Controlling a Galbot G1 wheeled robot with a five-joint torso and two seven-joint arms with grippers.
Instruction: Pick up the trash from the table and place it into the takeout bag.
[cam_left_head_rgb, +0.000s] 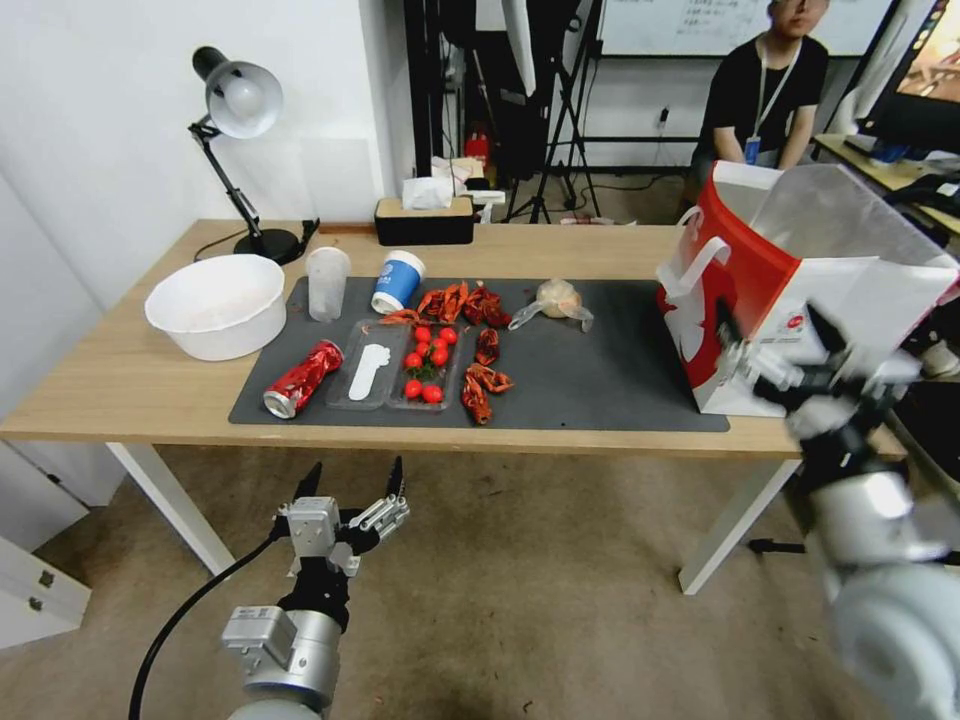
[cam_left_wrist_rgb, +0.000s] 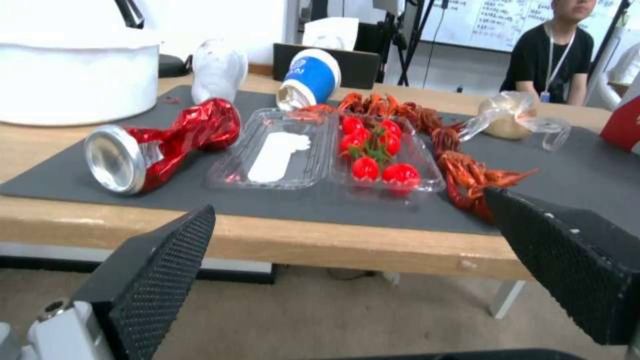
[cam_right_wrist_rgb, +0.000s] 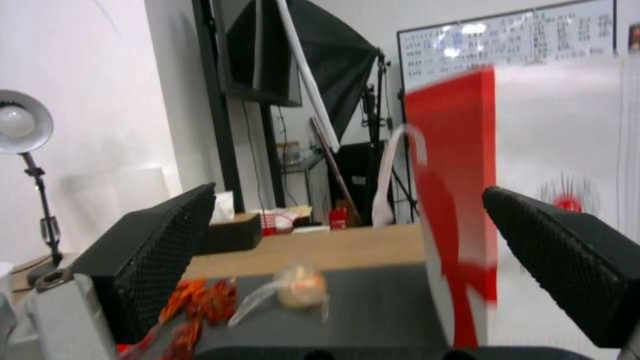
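Left end effector (cam_left_head_rgb: 352, 484) hangs just above and in front of the counter (cam_left_head_rgb: 130, 385) edge, jaws spread wide, holding nothing; right end effector (cam_left_head_rgb: 783, 345) is raised just in front of the takeout bag (cam_left_head_rgb: 800, 290), jaws also wide apart and empty. Bag stands upright at the right end of the dark mat (cam_left_head_rgb: 600, 370). On the mat: crushed red can (cam_left_head_rgb: 303, 378) lying on its side, clear cup (cam_left_head_rgb: 327, 283) upright, blue-and-white paper cup (cam_left_head_rgb: 397, 281), wrapped bundle (cam_left_head_rgb: 556, 299) toward the middle; pale bowl (cam_left_head_rgb: 216, 305) sits on bare wood left of the mat.
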